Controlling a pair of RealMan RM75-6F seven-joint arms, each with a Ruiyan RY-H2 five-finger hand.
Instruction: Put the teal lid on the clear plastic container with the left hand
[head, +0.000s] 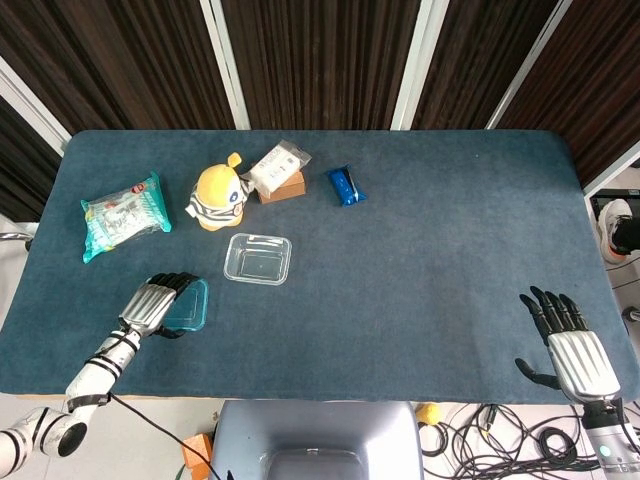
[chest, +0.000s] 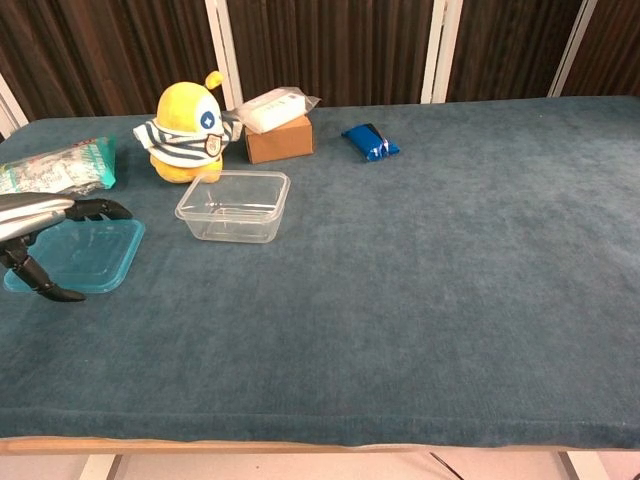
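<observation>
Treat the teal lid (chest: 78, 256) as thin, light and slippery, pinched across its front and back edges (apparently lifted) by your left hand (head: 150, 304), left of the clear plastic container (head: 258, 259).

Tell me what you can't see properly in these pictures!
- Whether the left hand really grips the teal lid: in the head view the hand covers the lid's left part; in the chest view the picture's left edge cuts the hand off.
- The right hand: outside the chest view entirely.
- The writing on the snack bag: too small in both views.
- The brown box: partly hidden under a white packet.
</observation>
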